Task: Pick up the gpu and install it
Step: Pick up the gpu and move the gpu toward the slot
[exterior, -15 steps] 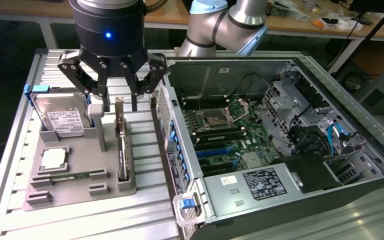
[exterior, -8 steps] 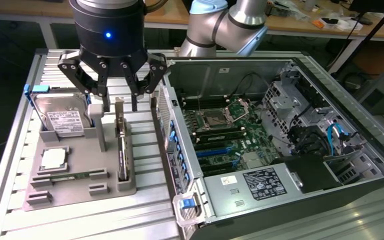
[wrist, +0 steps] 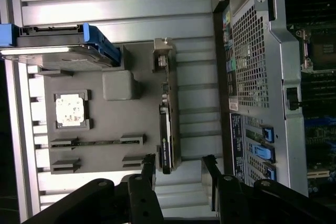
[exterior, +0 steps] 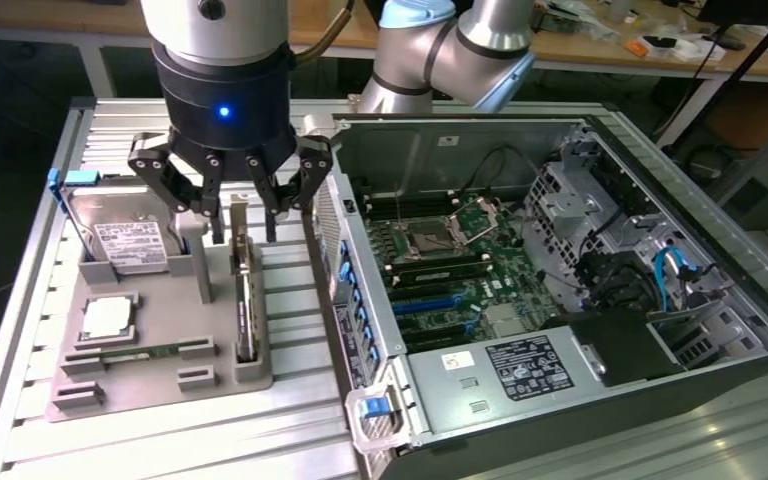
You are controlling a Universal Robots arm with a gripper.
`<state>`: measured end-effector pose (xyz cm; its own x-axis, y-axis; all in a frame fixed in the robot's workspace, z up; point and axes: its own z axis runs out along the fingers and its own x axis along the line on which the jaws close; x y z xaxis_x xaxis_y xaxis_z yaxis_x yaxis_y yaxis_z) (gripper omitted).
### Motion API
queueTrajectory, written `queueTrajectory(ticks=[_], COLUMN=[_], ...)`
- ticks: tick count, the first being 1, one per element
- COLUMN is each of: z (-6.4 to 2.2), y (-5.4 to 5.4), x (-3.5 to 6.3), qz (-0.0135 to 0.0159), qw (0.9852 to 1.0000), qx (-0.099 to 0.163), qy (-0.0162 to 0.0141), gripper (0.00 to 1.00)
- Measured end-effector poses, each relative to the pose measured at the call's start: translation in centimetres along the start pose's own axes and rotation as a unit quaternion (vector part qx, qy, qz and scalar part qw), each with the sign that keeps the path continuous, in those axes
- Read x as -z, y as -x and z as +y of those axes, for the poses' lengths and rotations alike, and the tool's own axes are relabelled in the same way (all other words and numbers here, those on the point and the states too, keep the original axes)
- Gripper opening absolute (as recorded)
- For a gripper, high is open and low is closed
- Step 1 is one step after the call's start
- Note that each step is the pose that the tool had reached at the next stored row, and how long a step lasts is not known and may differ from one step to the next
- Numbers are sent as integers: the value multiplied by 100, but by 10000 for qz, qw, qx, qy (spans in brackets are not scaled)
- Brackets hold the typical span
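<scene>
Exterior view: a robot arm's gripper (exterior: 241,228) hangs with its dark fingers spread apart, holding nothing; directly beneath it the gpu (exterior: 243,300) stands on its thin edge in a slot of a grey parts holder (exterior: 157,385); the card's long axis runs from the far side of the holder toward the near side, and the fingers sit over its near half, one on either side of the card's thin width; a silver hard drive (exterior: 128,240) leans upright on the exterior view's left of the card; the open computer case (exterior: 491,150) lies just beside the holder on the exterior view's right, its motherboard (exterior: 451,270) exposed.

Wrist view: the gripper (wrist: 179,163) shows two black fingers (wrist: 148,169) set wide; the gpu (wrist: 165,124) appears as a narrow dark strip running lengthwise away from them; its nearer end falls within the gap, closer to one finger than the other, so the jaws look to straddle it off-centre; no contact with the card is visible.
</scene>
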<state>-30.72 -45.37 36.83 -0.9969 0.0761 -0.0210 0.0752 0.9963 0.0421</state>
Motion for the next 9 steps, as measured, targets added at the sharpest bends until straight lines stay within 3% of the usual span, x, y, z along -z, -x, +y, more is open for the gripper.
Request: queueTrajectory(ticks=[9], z=[0], y=[0], x=[-1], qz=[0], qw=[10000], qx=[0], qy=[0], gripper=[48])
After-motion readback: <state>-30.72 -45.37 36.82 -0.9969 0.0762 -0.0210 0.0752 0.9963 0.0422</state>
